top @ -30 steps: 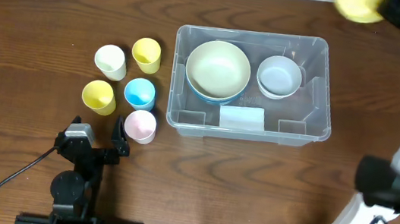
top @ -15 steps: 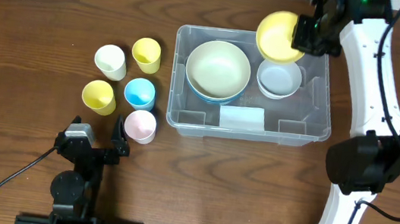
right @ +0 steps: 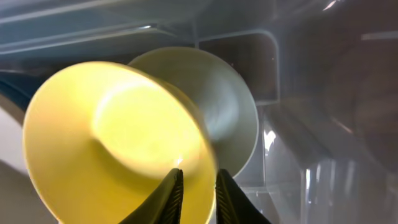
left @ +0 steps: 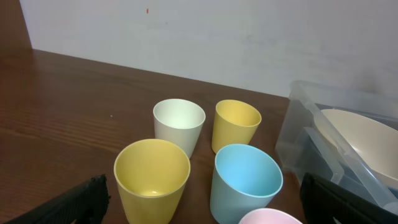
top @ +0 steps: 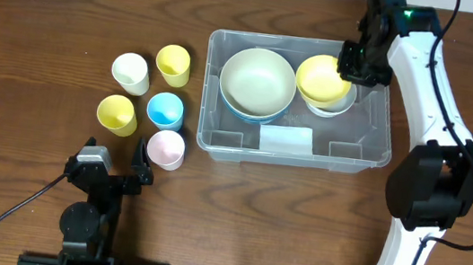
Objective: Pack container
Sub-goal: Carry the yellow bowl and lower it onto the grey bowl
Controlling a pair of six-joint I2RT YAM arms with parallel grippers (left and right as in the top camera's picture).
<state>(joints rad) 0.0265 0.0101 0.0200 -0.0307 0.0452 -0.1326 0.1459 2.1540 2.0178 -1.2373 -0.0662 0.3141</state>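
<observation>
The container (top: 366, 144) is a clear bin at mid-table. It holds a large cream bowl (top: 258, 81) nested in a blue one, and a small white bowl (top: 335, 107). A yellow bowl (top: 321, 77) lies tilted on the white bowl. My right gripper (top: 354, 62) is at its back rim. In the right wrist view the gripper (right: 199, 173) stands astride the yellow bowl's (right: 112, 137) rim, jaws parted wider than the rim. My left gripper (top: 114, 169) rests open near the front left, with nothing in it.
Left of the container stand several cups: white (top: 130, 72), yellow (top: 173, 64), another yellow (top: 117, 113), blue (top: 166, 109) and pink (top: 166, 148). The left wrist view shows them just ahead of the left gripper (left: 202, 208). A white label (top: 285, 139) lies on the container's floor.
My right arm has swung in from the table's far right corner with the yellow bowl and lowered it onto the small white bowl. Its jaws have parted. The left arm has stayed still.
</observation>
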